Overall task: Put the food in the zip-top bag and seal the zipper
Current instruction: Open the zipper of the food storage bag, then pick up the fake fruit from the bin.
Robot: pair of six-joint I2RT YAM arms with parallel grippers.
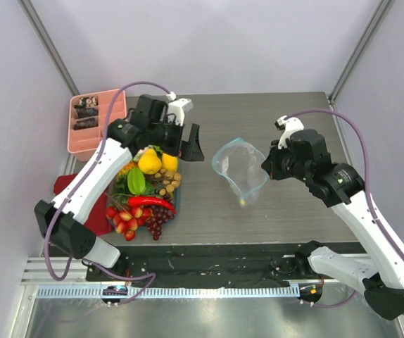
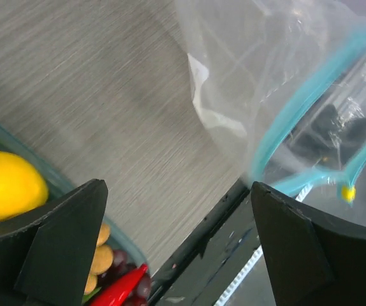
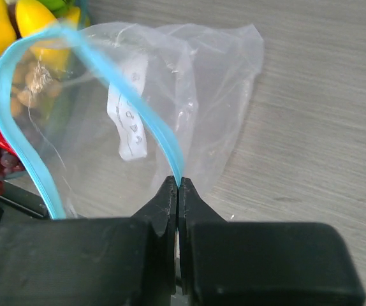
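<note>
fingers of the right gripper are pinched shut on the teal-blue zipper strip of the clear crinkly plastic bag on the grey table, the left gripper gapes empty between it and the colourful fruit-and-veg pile, and if that thin pinch slips the mouth probably flops shut

Clear bag — teal zipper, yellow slider

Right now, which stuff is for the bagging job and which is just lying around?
For the job: clear crinkly plastic zip-top bag; teal-blue zipper strip, pinched by the right tool; pile of colourful fruits and vegetables; open left tool.
Lying about: pink divided plastic tray; dark red cloth.
</note>
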